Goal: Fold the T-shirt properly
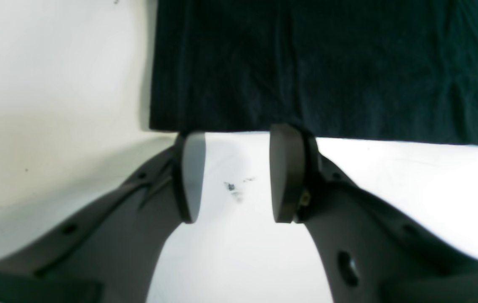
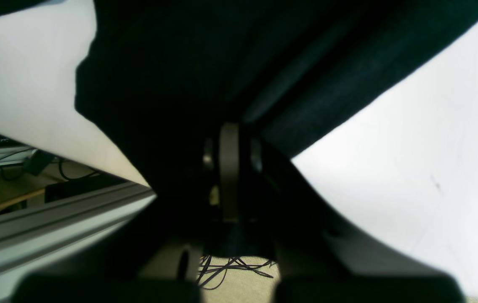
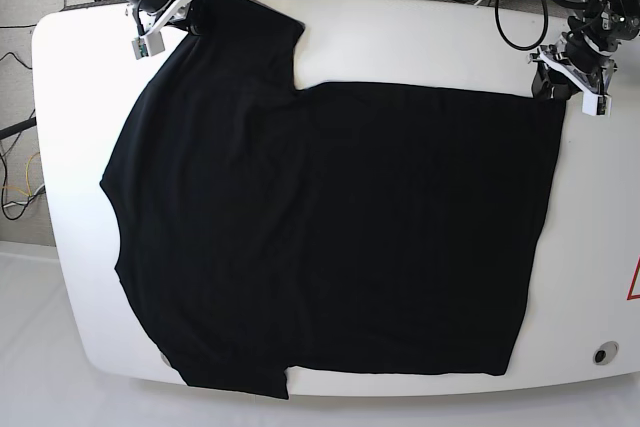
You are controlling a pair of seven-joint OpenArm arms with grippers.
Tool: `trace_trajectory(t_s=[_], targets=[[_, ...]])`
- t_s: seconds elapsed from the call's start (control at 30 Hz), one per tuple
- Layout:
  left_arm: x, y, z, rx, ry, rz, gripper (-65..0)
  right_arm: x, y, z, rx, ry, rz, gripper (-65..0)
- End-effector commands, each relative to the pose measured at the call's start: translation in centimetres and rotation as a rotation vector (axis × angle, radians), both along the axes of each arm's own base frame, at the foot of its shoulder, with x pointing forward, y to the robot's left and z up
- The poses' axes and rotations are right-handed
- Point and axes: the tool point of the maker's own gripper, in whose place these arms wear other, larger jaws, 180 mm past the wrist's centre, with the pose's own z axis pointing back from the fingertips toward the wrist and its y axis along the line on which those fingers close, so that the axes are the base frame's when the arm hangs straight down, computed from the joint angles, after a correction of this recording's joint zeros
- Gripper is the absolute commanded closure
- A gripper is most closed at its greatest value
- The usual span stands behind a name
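Note:
The black T-shirt [image 3: 330,227] lies spread flat over most of the white table [image 3: 420,37]. My right gripper [image 3: 193,4] is at the far left corner, shut on a fold of the shirt [image 2: 188,84]; the cloth drapes over its fingers [image 2: 229,160]. My left gripper [image 3: 553,82] sits at the shirt's far right corner. In the left wrist view this gripper [image 1: 239,134] is open, with only bare table between its pads [image 1: 192,176]. The straight edge of the shirt [image 1: 327,71] lies just past the fingertips, and the right pad touches or nearly touches it.
A dark smudge [image 1: 235,190] marks the table between the left fingers. An aluminium frame rail [image 2: 54,214] and floor cables [image 2: 230,267] lie beyond the table edge near the right gripper. A red sticker [image 3: 634,279] and a small round fitting [image 3: 600,354] are at the table's right edge.

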Motion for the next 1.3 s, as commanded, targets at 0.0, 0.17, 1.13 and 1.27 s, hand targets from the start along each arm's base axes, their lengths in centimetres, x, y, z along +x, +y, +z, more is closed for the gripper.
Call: trace_trajectory(t_s=[0.0,0.17,1.13,1.27], targets=[[0.9,0.4,1.3,0.005,-0.051,-0.008,-26.7,0.2,-0.2,0.7,-0.002,-0.027,0.004,0.0],[1.1,0.5,1.3,0.001,-0.055,-0.007,-28.2,0.2,-0.2,0.7,-0.003,-0.029,0.005,0.0],[1.6,3.6,1.2,0.050,-0.028,0.008,-29.6,0.3,-0.3,0.5,-0.022,-0.023,0.014,0.0],[1.6,3.4,1.2,0.046,-0.029,0.008,-29.7,0.3,-0.3,0.6,-0.022,-0.026,0.014,0.0]])
